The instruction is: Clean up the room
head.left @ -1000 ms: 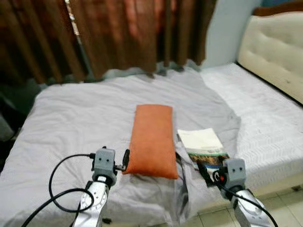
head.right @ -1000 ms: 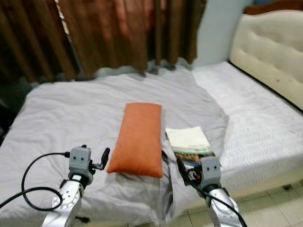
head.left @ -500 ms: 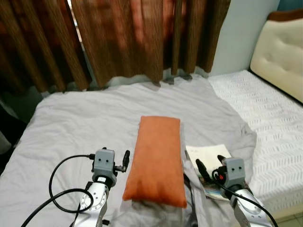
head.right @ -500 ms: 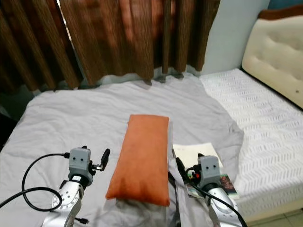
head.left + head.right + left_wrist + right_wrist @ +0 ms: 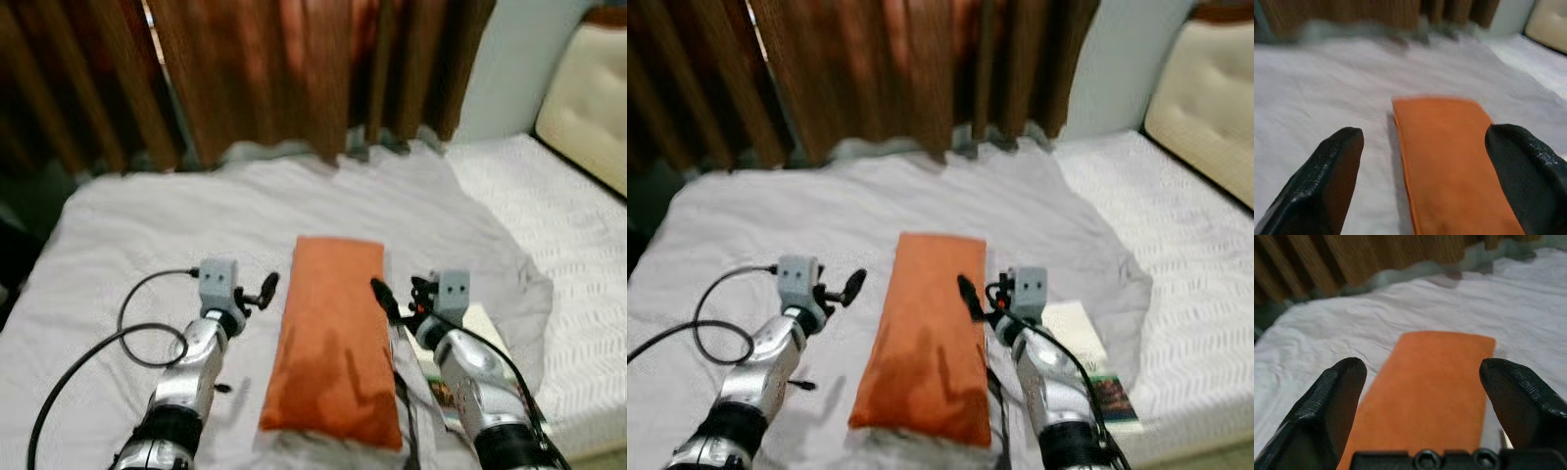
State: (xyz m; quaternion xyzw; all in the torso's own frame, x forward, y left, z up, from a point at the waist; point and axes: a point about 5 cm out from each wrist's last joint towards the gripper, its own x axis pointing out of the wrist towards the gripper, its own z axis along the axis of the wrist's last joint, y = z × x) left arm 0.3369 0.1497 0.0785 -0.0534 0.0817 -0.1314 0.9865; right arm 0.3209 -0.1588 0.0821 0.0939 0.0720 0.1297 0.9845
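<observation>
No readable writing anywhere, tbh: the book (image 5: 1095,357) has a pale cover with a picture strip at its near end, but any lettering is too blurry to make out. The landmark here is the orange pillow (image 5: 338,348), lying lengthwise on the grey blanket (image 5: 147,225) that covers the bed (image 5: 1205,284). The book sits just beside the pillow on the right, partly hidden by the right arm. The left tool (image 5: 266,287) hangs just off the pillow's left edge, and its fingers (image 5: 1327,181) are spread wide with nothing between them. The right tool (image 5: 384,298) hovers at the pillow's right edge, also wide open and empty. Brown curtains (image 5: 294,69) hang beyond the pillow's far end, and a cream tufted headboard (image 5: 1205,108) stands far right of it.
</observation>
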